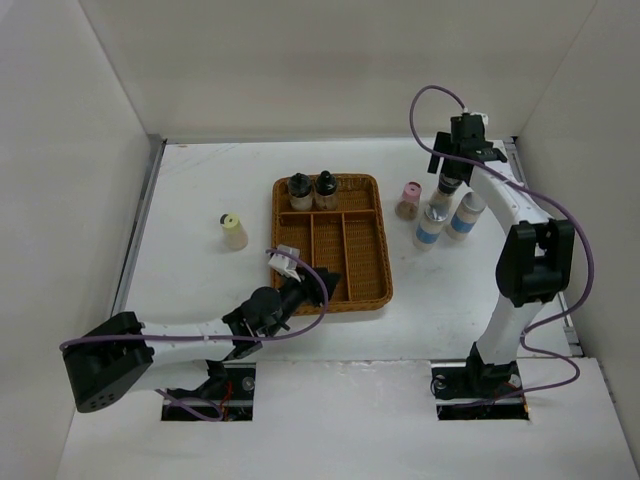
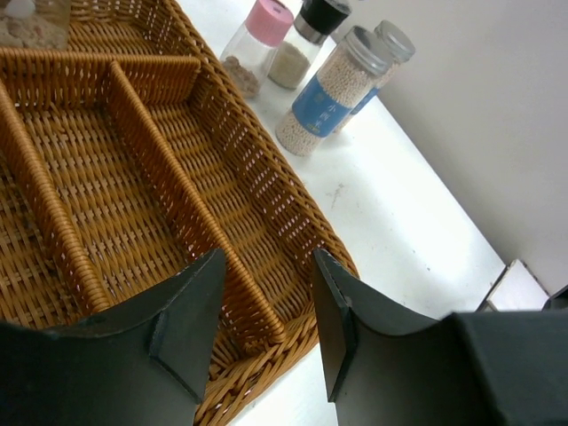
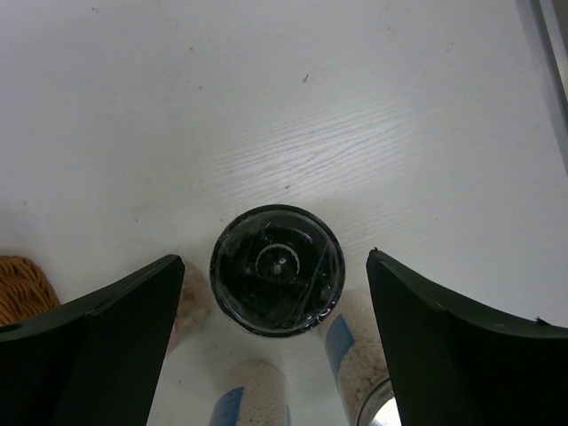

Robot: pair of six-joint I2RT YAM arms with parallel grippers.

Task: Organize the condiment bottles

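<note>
Two dark-capped bottles (image 1: 300, 190) (image 1: 325, 188) stand in the back compartment of the wicker tray (image 1: 370, 285). A cream yellow-capped bottle (image 1: 233, 232) stands left of the tray. Right of the tray stand a pink-capped bottle (image 1: 409, 200), two silver-capped blue-banded bottles (image 1: 430, 225) (image 1: 465, 215) and a third dark-capped bottle (image 1: 449, 186). My right gripper (image 1: 455, 165) is open directly above that dark cap (image 3: 277, 270), one jaw on each side and neither touching it. My left gripper (image 1: 325, 285) is open and empty over the tray's near half.
The tray has long dividers (image 2: 191, 204) and woven walls. The right-hand bottles stand close together; in the left wrist view the pink one (image 2: 257, 40) and a blue-banded one (image 2: 333, 93) are just outside the tray wall. Side walls enclose the table.
</note>
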